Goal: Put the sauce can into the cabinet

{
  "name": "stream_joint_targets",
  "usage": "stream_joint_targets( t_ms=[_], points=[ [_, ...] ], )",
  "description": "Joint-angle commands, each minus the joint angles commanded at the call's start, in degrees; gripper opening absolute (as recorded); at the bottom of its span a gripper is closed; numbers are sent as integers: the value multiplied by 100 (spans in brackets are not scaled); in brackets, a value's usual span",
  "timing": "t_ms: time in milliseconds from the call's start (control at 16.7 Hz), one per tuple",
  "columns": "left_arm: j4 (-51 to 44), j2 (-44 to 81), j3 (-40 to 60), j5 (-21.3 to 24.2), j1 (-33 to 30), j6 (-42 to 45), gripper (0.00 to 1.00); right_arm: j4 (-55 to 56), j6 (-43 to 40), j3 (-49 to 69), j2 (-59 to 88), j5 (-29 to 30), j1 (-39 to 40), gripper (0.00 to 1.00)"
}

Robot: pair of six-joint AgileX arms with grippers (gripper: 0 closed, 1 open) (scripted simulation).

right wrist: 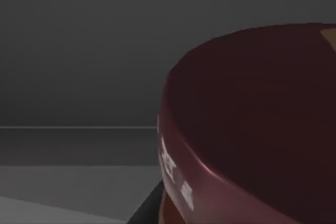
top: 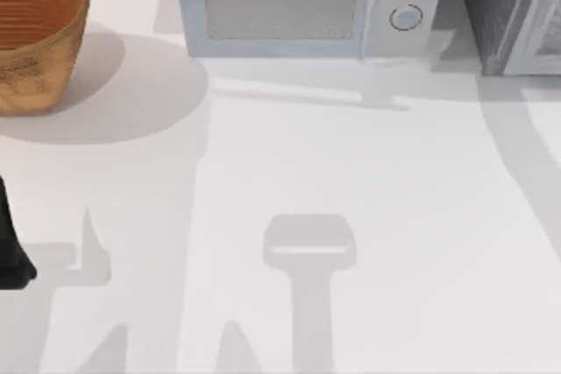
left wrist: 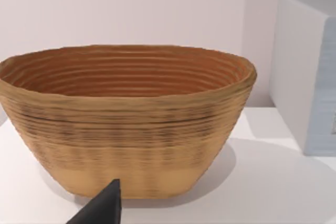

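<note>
The sauce can (right wrist: 252,124) looms very close in the right wrist view, its dark maroon lid tilted against a dark grey interior. A dark finger (right wrist: 143,209) of my right gripper lies against its lower side, so the gripper looks shut on it. In the top view the cabinet (top: 495,6), a dark grey speckled box with a lighter door panel (top: 545,28), stands at the back right. My left arm (top: 12,251) rests parked at the table's left edge. One black fingertip (left wrist: 105,205) of it points at the basket.
A woven brown basket (top: 35,37) stands at the back left, seen up close as the basket (left wrist: 126,124) in the left wrist view. A pale microwave (top: 302,2) with two round knobs sits at the back middle. Arm shadows fall across the white table (top: 351,164).
</note>
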Motion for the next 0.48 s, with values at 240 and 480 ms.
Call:
stream_joint_targets(
  t_ms=[240, 480],
  points=[
    [0, 0, 0, 0, 0, 0, 100, -58, -10, 221, 158, 20, 27, 0],
    [0, 0, 0, 0, 0, 0, 100, -45, 5, 210, 154, 3, 5, 0]
  ],
)
